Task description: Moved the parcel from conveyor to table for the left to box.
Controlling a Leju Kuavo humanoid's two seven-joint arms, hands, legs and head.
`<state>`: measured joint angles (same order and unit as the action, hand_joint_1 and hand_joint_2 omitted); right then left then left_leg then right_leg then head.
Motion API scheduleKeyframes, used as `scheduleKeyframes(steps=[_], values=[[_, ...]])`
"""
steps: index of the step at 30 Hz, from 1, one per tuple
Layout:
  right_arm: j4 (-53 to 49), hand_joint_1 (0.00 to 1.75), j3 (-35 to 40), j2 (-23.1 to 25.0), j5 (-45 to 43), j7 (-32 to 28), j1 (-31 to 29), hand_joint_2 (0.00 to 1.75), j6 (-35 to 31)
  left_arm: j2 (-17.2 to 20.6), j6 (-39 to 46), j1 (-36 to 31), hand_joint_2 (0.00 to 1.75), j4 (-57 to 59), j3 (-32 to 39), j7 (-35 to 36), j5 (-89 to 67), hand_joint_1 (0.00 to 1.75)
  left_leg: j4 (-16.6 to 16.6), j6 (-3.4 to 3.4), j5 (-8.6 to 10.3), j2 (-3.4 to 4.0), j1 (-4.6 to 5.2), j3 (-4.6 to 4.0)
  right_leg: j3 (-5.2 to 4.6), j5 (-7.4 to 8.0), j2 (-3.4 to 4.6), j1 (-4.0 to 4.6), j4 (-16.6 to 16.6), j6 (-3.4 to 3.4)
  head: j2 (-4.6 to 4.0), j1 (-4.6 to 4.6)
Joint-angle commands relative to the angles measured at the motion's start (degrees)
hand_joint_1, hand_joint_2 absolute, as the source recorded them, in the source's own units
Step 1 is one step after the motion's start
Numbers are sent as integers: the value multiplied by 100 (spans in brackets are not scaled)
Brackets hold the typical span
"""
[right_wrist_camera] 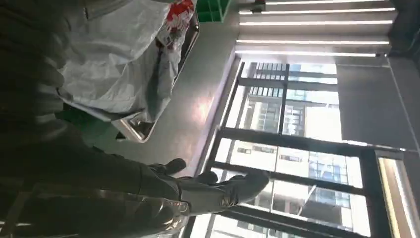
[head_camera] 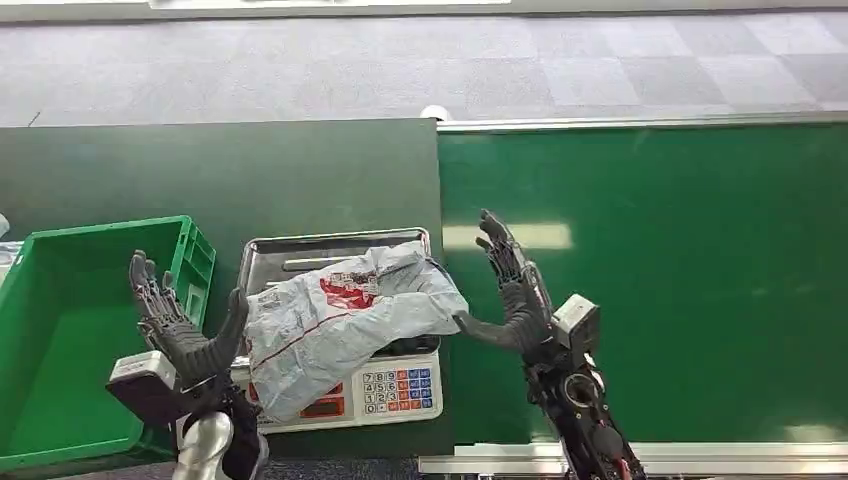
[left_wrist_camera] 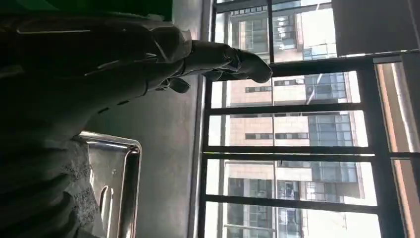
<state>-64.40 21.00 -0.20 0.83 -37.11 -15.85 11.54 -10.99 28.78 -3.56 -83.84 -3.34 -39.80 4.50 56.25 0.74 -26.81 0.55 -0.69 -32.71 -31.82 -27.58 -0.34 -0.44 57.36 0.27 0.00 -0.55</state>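
The parcel (head_camera: 340,320) hid much of the scale (head_camera: 385,395); the green box (head_camera: 60,340) was cut off at the left edge.

Head view: high on body, looking forward and down onto table (head_camera: 220,170), scale (head_camera: 345,395) and conveyor (head_camera: 650,280), arms entering from below. Left wrist view: close behind left hand (left_wrist_camera: 124,64), turned sideways, facing windows (left_wrist_camera: 292,148). Right wrist view: close behind right hand (right_wrist_camera: 163,193), likewise turned, facing same windows. All three share scale's steel tray (head_camera: 270,255); right wrist and head views share parcel (head_camera: 340,320)
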Motion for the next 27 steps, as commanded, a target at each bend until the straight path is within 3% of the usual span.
scheduleKeyframes(steps=[1, 8, 14, 16, 24, 27], values=[[-750, 0, -1005, -154, 6, 111, 637, 175, -67, 141, -26, 91, 175, 241, -175, 15, -193, 0, -7, -4, 3, -19, 4, 3, 10, -2, -13, -4, -7, 1, 0, 0], [-780, 0, -1069, -72, 28, 158, 652, 175, -91, 138, -38, 88, 175, 233, -178, 48, -302, 0, -5, -2, 2, -3, 3, 2, 4, 1, -2, -3, -3, 0, 0, 0], [-908, 0, -1840, 150, -37, 290, 1205, 175, -272, 170, -387, 217, 175, 14, -371, 312, -1317, 0, -8, -3, 1, -18, 2, 9, 15, -4, -14, -2, -9, 0, 0, 0], [-899, 0, -1837, 146, 438, 275, 1275, 175, -548, 187, -710, 296, 175, -104, -510, 392, -1538, 0, -8, -4, -1, -19, 1, 9, 17, -4, -13, -1, -10, 1, 0, 0], [-572, 0, -1869, 170, 524, 255, 1070, 175, -348, 458, -2279, 481, 175, -351, -1070, 239, -1804, 0, -11, -1, 1, 2, 3, 6, 6, 3, 5, -3, -8, -2, 0, -2], [-550, 0, -1881, 133, 524, 257, 1044, 175, -296, 564, -2340, 350, 175, -78, -1444, 783, -3015, 0, -7, -1, 0, 0, 3, 4, 6, 1, 1, -3, -5, 0, 0, 0]])
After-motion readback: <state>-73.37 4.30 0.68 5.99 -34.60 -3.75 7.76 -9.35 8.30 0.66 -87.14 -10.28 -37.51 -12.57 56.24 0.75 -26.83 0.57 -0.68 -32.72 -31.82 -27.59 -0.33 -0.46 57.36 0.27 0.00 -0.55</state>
